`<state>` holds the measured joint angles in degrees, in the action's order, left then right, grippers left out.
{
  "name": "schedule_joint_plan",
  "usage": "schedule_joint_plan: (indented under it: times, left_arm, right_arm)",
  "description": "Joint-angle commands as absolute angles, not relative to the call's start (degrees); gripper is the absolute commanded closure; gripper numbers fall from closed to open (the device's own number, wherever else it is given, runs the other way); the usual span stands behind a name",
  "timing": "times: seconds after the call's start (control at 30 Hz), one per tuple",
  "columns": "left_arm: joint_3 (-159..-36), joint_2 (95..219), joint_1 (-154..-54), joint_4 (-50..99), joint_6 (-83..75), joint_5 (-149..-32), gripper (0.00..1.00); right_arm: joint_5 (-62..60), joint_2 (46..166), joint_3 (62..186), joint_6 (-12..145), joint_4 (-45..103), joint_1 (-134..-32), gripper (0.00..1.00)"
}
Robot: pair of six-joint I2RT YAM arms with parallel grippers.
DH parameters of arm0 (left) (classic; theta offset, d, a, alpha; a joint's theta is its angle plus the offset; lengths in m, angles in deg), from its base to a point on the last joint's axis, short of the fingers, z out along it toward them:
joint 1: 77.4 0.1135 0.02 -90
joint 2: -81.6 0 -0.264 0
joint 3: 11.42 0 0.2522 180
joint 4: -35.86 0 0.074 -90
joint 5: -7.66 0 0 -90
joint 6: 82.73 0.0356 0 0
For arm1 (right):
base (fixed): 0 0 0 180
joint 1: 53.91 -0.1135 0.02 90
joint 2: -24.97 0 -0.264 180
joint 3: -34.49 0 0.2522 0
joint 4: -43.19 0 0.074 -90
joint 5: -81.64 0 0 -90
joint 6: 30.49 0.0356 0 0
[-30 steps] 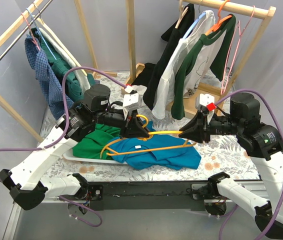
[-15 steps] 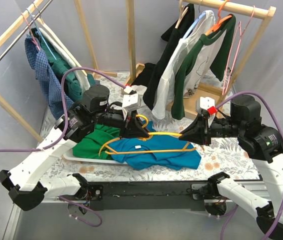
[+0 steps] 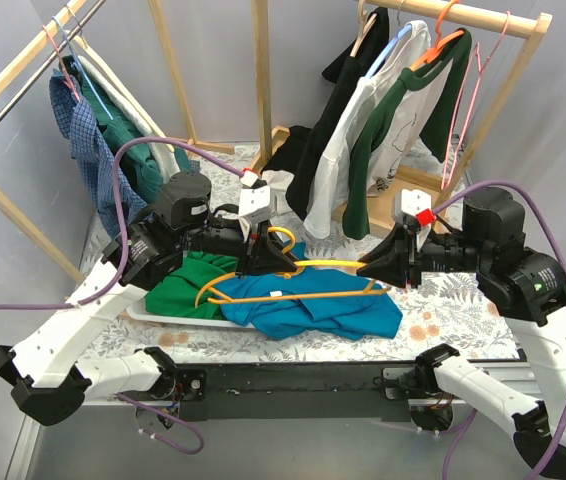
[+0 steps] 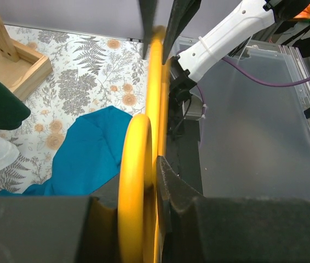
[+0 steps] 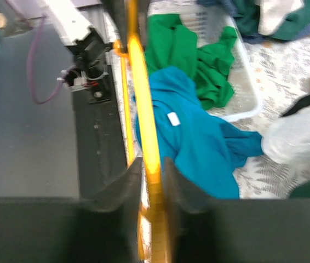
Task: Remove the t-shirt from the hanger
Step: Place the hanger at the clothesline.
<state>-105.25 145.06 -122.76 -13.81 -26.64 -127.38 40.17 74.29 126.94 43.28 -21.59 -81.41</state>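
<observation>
A blue t-shirt [image 3: 323,305] lies crumpled on the table, partly over a white tray. A yellow hanger [image 3: 308,281] hangs in the air above it, held level between both arms, with no cloth on it. My left gripper [image 3: 268,252] is shut on the hanger's hook end, seen as a yellow loop [image 4: 136,181] in the left wrist view. My right gripper [image 3: 381,266] is shut on the hanger's other end, a yellow bar [image 5: 147,142] between the jaws. The t-shirt also shows in the left wrist view [image 4: 84,153] and in the right wrist view [image 5: 199,142].
A green garment [image 3: 188,280] lies in the white tray [image 3: 163,316] at the left. A wooden rack with hanging clothes [image 3: 383,110] stands at the back right. Another rack with a checked shirt [image 3: 83,140] stands at the back left.
The hanger has risen slightly and levelled, and the left gripper has barely moved. The t-shirt stays on the table.
</observation>
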Motion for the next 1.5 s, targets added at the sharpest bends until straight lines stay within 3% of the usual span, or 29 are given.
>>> schedule_joint_plan:
  times: [0.0,0.07,0.17,0.3,0.33,0.37,0.43,0.47,0.57,0.7,0.73,0.77,0.8,0.93,1.03,1.23,1.47]
  left_arm:
    - [-105.7,143.2,-122.5,-11.6,-26.4,-125.4,1.0]
    - [-105.9,143.1,-122.5,-11.9,-26.3,-125.4,1.0]
    - [-105.7,143.0,-122.5,-12.0,-26.2,-125.4,1.0]
    - [-106.0,143.1,-122.5,-12.4,-26.0,-126.9,1.0]
    - [-106.0,143.2,-122.5,-12.4,-26.0,-127.1,1.0]
    - [-106.0,143.3,-122.5,-12.5,-25.9,-127.1,1.0]
    - [-106.0,143.3,-122.5,-12.7,-25.8,-127.3,1.0]
    - [-106.1,143.3,-122.5,-12.7,-25.8,-127.2,1.0]
    - [-106.0,143.2,-122.5,-12.8,-25.9,-126.6,1.0]
    - [-106.0,143.0,-122.5,-12.2,-26.3,-123.7,1.0]
    - [-106.0,142.9,-122.5,-12.1,-26.3,-123.0,0.96]
    - [-105.9,142.7,-122.5,-11.7,-26.6,-120.9,0.78]
    - [-105.6,142.2,-122.5,-11.4,-26.7,-120.0,0.48]
    - [-103.3,140.2,-122.5,-9.5,-27.0,-113.7,0.14]
    - [-102.0,138.8,-122.5,-8.5,-27.0,-108.8,0.06]
    - [-99.2,135.8,-122.5,-5.4,-29.5,-91.5,0.02]
    - [-97.2,133.4,-122.5,-4.6,-28.1,-92.2,0.02]
  right_arm:
    - [37.7,75.7,130.1,45.6,-23.0,-81.5,0.53]
    - [37.7,75.9,130.9,45.5,-23.3,-81.5,0.36]
    - [37.7,76.1,130.9,45.3,-23.2,-81.5,0.25]
    - [38.1,76.5,129.9,45.5,-23.0,-81.6,0.28]
    - [38.3,76.6,129.7,45.5,-22.9,-81.5,0.3]
    - [38.6,76.7,129.6,45.6,-22.7,-81.5,0.47]
    - [38.8,77.3,129.8,45.6,-22.6,-81.7,0.65]
    - [38.8,77.3,129.9,45.7,-22.6,-81.7,0.8]
    - [38.8,77.4,130.3,45.7,-22.5,-81.8,0.98]
    - [37.8,76.4,130.0,45.6,-22.5,-81.9,0.99]
    - [37.2,76.2,129.8,45.5,-22.4,-81.8,0.99]
    - [36.5,75.8,129.7,45.6,-22.4,-81.9,0.99]
    - [35.4,75.0,129.7,45.5,-22.2,-81.9,0.99]
    - [34.1,73.7,130.5,45.2,-22.9,-81.9,0.99]
    - [32.3,73.0,130.5,45.2,-23.0,-81.8,0.99]
    - [22.3,71.3,132.0,46.9,-23.0,-81.8,0.99]
    - [1.8,68.9,142.4,49.5,-19.4,-81.9,0.99]
